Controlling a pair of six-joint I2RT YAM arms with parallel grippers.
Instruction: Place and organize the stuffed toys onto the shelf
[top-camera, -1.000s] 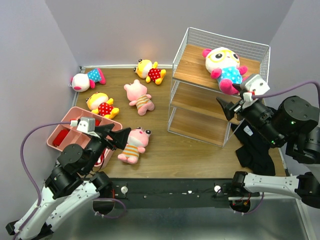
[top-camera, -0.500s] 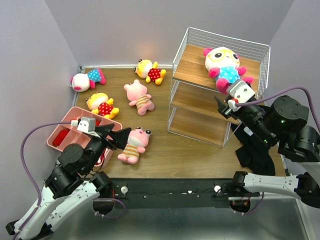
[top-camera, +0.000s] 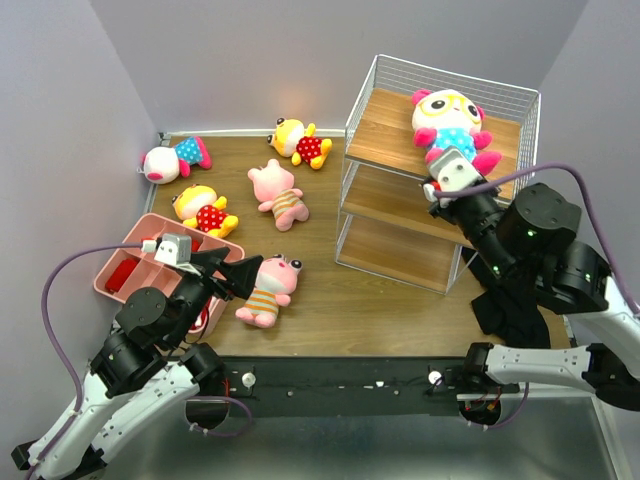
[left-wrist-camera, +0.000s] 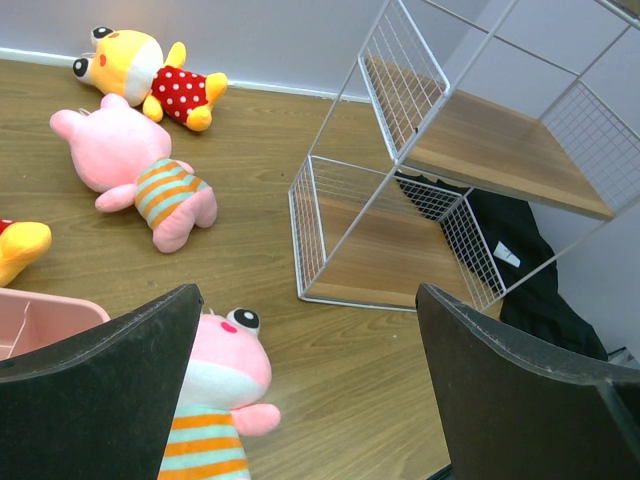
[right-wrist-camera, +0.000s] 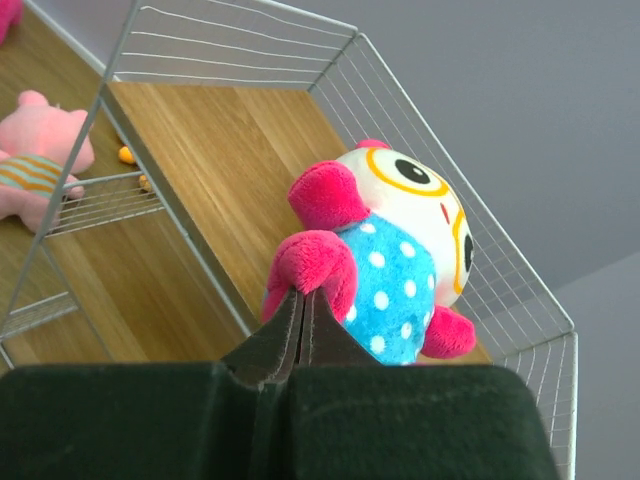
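While the left gripper (left-wrist-camera: 308, 300) gaped wide, the right gripper (right-wrist-camera: 303, 300) was closed tight. It touched a toy (right-wrist-camera: 395, 270) at 1 o'clock on the shelf (right-wrist-camera: 220, 150).

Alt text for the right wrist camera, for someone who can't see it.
The shut right pincer points up at a pink foot of a white-faced plush toy with a blue dotted belly, resting on the top board of the wire-framed shelf. A pink striped pig shows at far left.

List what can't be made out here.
- Right wrist view: whether the shut right gripper nips the white-faced toy's foot; the fingertips hide the contact.
- Top view: pink tray's near compartments, under the left gripper.
- Left wrist view: nearest striped pig's lower body, cut off by the bottom edge.
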